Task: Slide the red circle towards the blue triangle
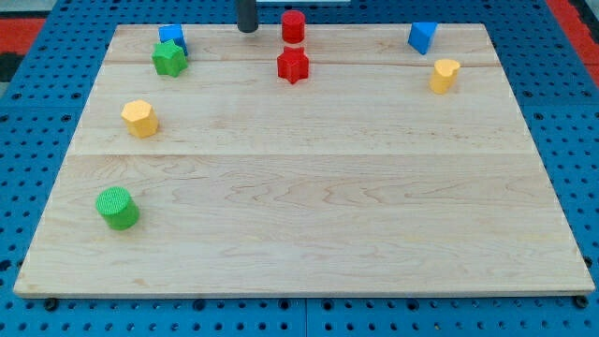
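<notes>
The red circle [294,26] is a short red cylinder near the view's top edge, at the middle of the wooden board [299,187]. The blue triangle [422,37] lies at the view's top right, well to the right of the red circle. My tip [247,29] is the lower end of a dark rod at the view's top, just left of the red circle and a small gap apart from it.
A red star [293,65] sits just below the red circle. A yellow block [445,75] lies below the blue triangle. A blue block [171,37] and green star [169,59] touch at top left. A yellow hexagon [139,119] and green cylinder [117,208] are at the left.
</notes>
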Motion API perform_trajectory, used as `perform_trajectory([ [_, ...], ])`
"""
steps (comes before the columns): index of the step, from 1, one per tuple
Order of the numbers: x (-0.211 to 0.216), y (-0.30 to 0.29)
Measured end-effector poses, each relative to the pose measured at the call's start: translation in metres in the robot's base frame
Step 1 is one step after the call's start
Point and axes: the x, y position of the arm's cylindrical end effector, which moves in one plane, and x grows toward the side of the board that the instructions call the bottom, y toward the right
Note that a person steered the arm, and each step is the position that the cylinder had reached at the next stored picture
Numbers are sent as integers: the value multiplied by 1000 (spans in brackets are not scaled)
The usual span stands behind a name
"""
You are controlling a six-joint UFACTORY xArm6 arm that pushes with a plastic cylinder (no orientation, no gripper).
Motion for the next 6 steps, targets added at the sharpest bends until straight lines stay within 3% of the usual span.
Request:
perform_trajectory([
  [2,1,22],
  [4,1,94],
  [5,21,145],
  [6,43,145],
])
